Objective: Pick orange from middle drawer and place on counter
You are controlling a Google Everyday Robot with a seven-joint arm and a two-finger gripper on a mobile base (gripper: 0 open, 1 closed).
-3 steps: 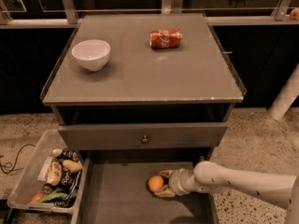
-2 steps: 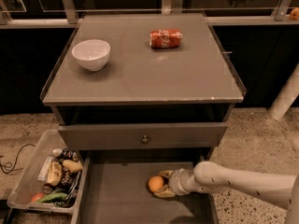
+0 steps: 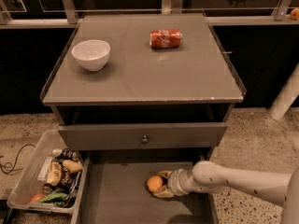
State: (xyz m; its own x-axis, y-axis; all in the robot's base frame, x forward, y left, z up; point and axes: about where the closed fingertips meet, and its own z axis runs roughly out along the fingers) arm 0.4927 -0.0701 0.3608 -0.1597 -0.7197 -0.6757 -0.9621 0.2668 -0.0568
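Surface: large flat grey glossy surface (image 3: 140,78) of the cabinet, thin raised rim.
Drawer: wide shallow grey drawer tray (image 3: 112,195), pulled out below the surface's front edge.
Orange: small round orange fruit (image 3: 153,183) in the tray, below the surface's front middle.
Arm: pale tubular arm (image 3: 243,185) enters from the right, low and almost level, reaching left into the tray.
Gripper: two-finger gripper (image 3: 159,185) at the arm's tip, around the fruit.
Fingers: fingers (image 3: 164,174) pinch the fruit from either side.
On the surface: white bowl (image 3: 91,54) at left; crushed red soda can (image 3: 165,38) at rear middle.
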